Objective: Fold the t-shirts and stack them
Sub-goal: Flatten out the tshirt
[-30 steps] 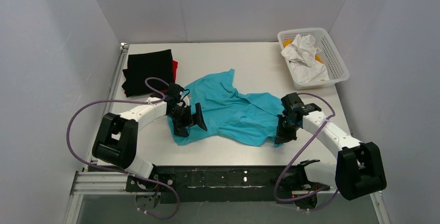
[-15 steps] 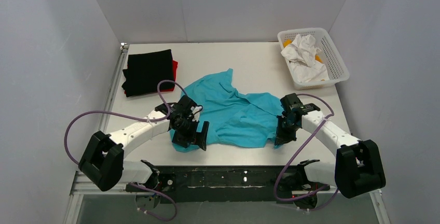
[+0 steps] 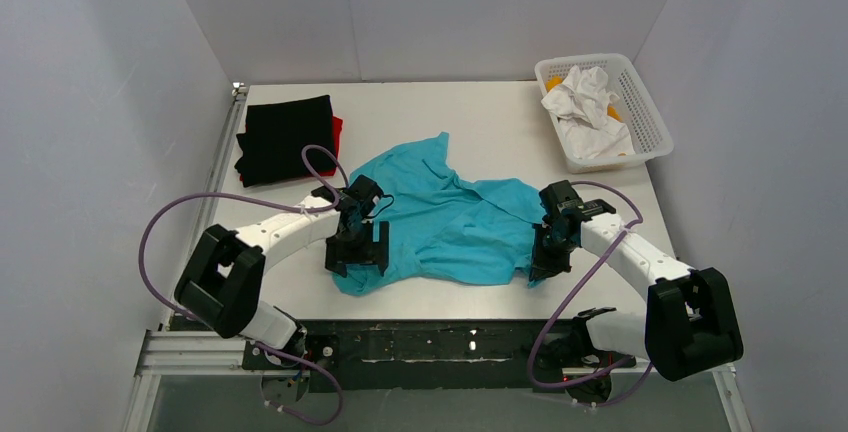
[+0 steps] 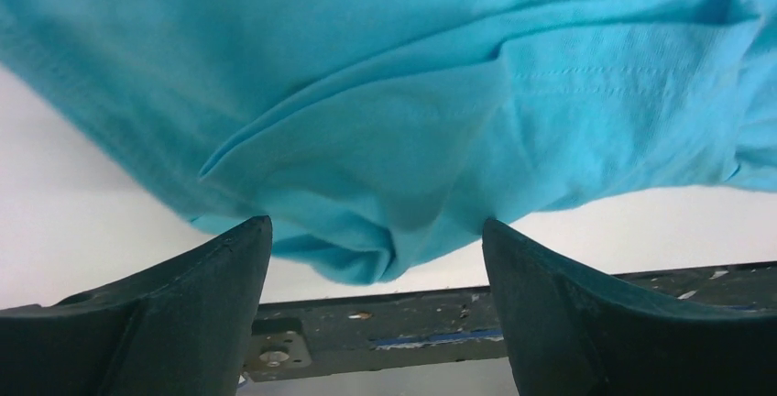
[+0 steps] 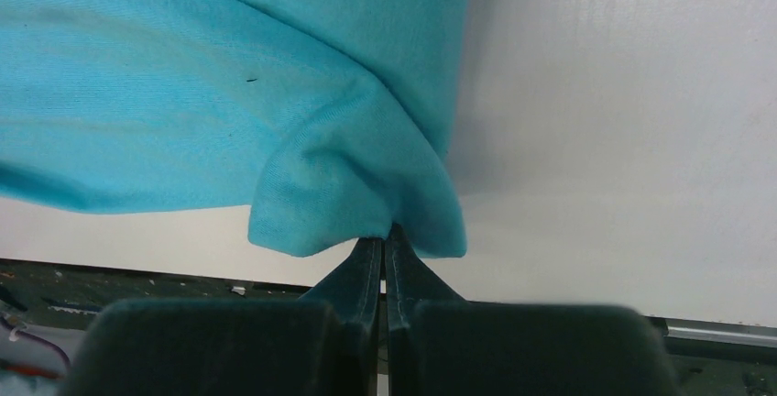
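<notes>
The turquoise t-shirt lies crumpled and spread across the middle of the table. My left gripper hangs at its near-left corner, open. In the left wrist view the wide-apart fingers flank a bunched fold of the turquoise t-shirt without pinching it. My right gripper is at the shirt's near-right corner. Seen from the right wrist, it is shut on a corner of the turquoise cloth. A folded black t-shirt lies on a folded red one at the back left.
A white mesh basket holding crumpled white cloth stands at the back right of the table. The dark metal rail runs along the near edge, just below both grippers. Walls enclose the table on three sides.
My left arm swung toward the near edge and then drew back a little, its gripper now straddling the shirt's near-left corner. The right gripper has stayed put, still pinching its corner.
</notes>
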### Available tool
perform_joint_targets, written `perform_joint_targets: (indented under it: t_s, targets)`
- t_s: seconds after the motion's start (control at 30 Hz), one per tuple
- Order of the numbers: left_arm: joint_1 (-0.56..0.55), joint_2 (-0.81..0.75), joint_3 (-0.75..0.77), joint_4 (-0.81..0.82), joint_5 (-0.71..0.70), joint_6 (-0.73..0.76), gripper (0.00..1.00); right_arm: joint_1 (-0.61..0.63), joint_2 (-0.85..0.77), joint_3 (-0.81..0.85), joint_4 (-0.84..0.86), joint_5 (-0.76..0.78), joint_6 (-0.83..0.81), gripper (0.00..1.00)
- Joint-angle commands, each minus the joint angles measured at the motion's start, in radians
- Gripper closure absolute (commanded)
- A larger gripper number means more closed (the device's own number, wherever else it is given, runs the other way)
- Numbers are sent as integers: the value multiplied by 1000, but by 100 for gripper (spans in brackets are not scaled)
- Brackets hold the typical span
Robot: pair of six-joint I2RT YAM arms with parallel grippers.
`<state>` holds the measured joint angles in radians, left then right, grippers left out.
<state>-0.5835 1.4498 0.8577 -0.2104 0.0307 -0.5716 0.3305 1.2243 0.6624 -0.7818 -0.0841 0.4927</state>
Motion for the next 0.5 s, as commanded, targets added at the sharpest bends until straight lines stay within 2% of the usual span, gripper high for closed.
perform_joint_targets:
  t_s: [0.0,0.17,0.3,0.47]
  targets:
    - [5,64,19,-58,48,-54,18,8,-4,1,2,1,-9,99]
    - [5,50,-13,7,51,-96,19,10,-2,1,3,5,-9,99]
    - [5,43,-32,68,78,-149,24,12,-3,2,2,6,-9,99]
    - [5,30,-59,164,104,-148,24,12,-6,1,3,10,-7,99]
